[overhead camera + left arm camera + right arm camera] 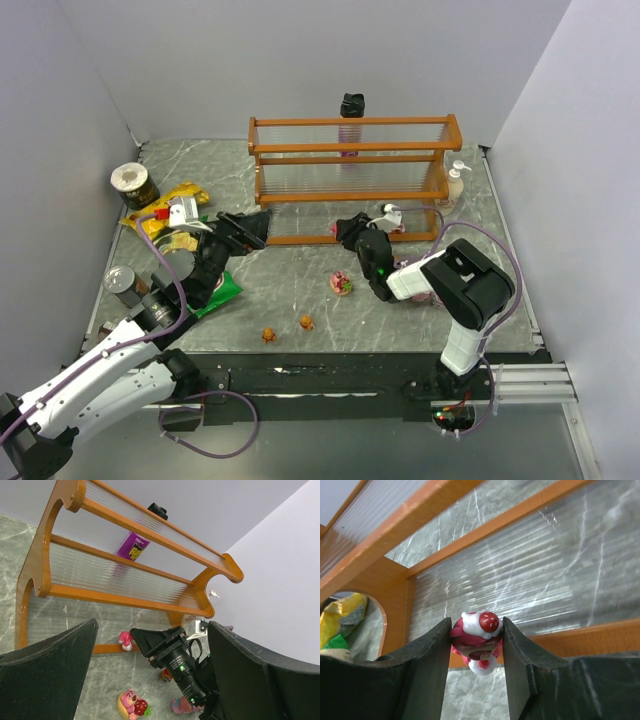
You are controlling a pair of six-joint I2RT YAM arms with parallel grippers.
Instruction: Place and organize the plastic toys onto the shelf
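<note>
- Up close, from the right wrist?
- Right gripper (477,647) half shut, pinching a red and pink toy (479,626) between both fingers. Hangs just in front of the shelf (395,587), low down.
- And from the top?
- Too small there to make out the held toy. Shows others on the table, though: a pink toy (341,284) in the middle, an orange toy (269,334) and a second orange toy (306,322) near the front edge.
- Left gripper (150,675)?
- Wide open, holding nothing. From its own view: a small pink toy (125,639) just beside the shelf's bottom rail, and a purple can (132,547) behind the shelf.
- The room?
- Grey marbled table (300,265), plain pale walls (300,60). A yellow chip bag (168,212) and a round can (133,183) far left.
</note>
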